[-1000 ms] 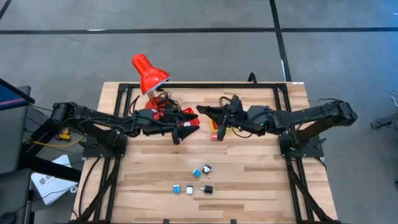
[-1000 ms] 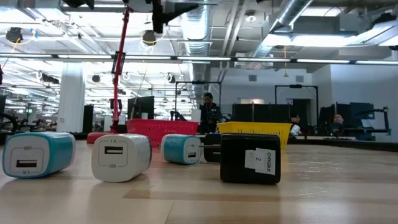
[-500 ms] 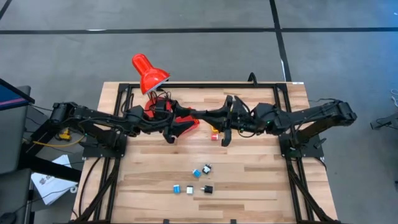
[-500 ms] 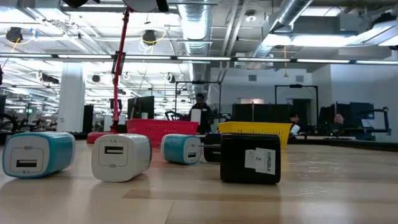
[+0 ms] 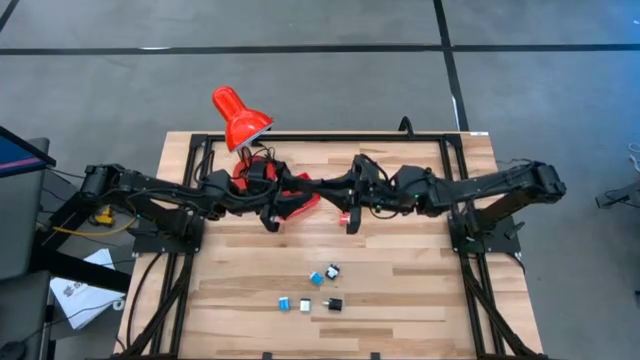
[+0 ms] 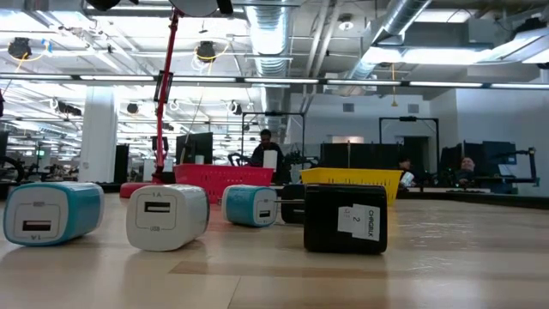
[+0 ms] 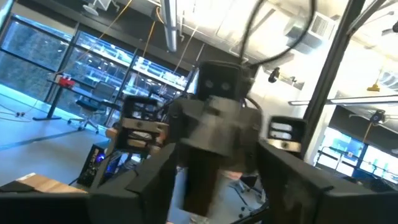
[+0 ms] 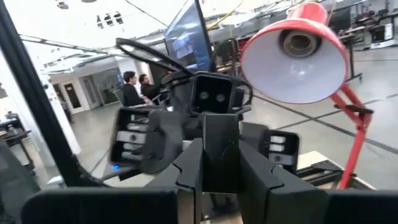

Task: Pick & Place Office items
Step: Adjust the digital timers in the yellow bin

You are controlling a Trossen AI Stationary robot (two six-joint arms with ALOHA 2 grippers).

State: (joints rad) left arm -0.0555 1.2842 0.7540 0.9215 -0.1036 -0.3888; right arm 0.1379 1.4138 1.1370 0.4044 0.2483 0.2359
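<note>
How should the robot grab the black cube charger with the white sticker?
The black blocky charger with the white label stands alone on the wooden table, its flat sides clear. Probably best to come straight down from above and pinch two opposite flat sides with the pincer, avoiding the white charger nearby.

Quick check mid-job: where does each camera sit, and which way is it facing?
High: overhead, straight down on the wooden table; left arm and right arm show.
Low: tabletop height, level past a white charger block toward the room; no end effector shows.
Left wrist: faces a blurred dark shape; left end effector shows.
Right wrist: faces the left arm; right end effector shows.
Shared: high and right wrist see the red desk lamp.
</note>
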